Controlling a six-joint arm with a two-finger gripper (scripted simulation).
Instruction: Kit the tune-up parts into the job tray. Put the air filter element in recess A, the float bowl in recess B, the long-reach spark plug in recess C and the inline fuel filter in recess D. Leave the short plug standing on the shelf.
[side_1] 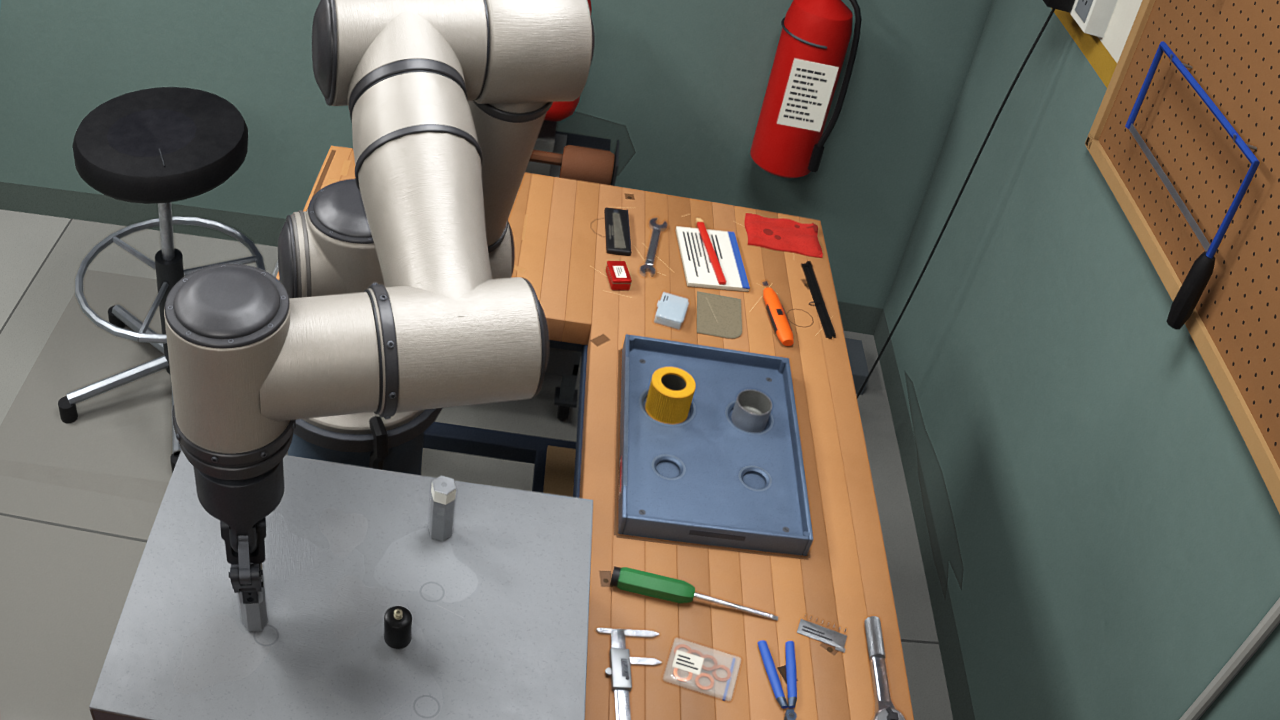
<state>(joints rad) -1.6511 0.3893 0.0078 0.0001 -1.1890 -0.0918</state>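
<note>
On the grey shelf at lower left, a grey spark plug (253,613) stands near the left edge with my gripper (247,582) down over its top. A second grey plug with a hex head (442,509) stands further back toward the middle, and the small black inline fuel filter (397,627) stands near the front. On the wooden bench, the blue job tray (712,445) holds the yellow air filter element (670,394) and the grey float bowl (752,410) in its two far recesses; the two near recesses (668,467) (755,479) are empty. My gripper is closing around the left plug, and whether it grips it cannot be told.
My arm's large elbow (358,349) hangs over the gap between shelf and bench. A green screwdriver (662,588), calipers (619,663), a parts bag (703,669) and pliers (777,676) lie in front of the tray; small tools and a notepad (712,258) lie behind it.
</note>
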